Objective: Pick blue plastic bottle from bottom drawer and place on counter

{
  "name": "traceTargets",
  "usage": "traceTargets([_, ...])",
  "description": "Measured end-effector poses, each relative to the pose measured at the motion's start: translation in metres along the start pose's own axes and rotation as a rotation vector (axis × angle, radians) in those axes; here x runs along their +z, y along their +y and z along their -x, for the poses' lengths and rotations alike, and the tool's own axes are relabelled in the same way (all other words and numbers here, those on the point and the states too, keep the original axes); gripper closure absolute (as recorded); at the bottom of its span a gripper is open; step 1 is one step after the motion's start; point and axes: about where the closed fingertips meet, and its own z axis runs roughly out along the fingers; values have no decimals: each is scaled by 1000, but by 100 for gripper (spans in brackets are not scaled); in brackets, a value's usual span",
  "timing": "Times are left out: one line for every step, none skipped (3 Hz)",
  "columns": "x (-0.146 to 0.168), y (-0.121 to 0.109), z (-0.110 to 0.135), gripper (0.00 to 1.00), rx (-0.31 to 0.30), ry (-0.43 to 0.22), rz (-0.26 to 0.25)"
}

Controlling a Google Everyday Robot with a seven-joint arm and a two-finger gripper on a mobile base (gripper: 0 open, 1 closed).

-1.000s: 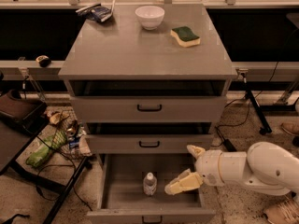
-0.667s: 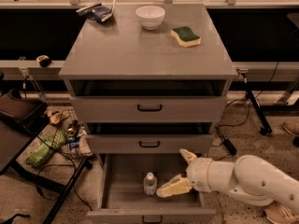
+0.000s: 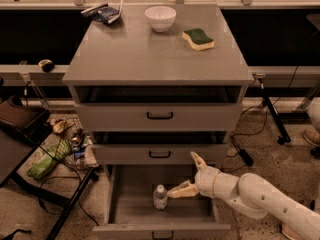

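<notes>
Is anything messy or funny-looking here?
Yes. A jumble of bags and wrappers lies on the floor left of the grey cabinet. The small clear plastic bottle stands upright in the open bottom drawer, the robot's cream gripper open just right of it.

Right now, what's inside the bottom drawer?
One upright bottle, the open gripper reaching in beside it. The drawer floor under the gripper and its back under the middle drawer are hidden.

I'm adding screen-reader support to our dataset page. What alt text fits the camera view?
A robot gripper, open, reaches from the picture's right into the pulled-out bottom drawer toward an upright blue plastic bottle. On the counter above sit a white bowl and a sponge.
</notes>
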Motion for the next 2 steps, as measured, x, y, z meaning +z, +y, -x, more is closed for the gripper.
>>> traceTargets([32,-2,-61,0,71,-37,46])
traceTargets([44,5,-81,0,120,-54,56])
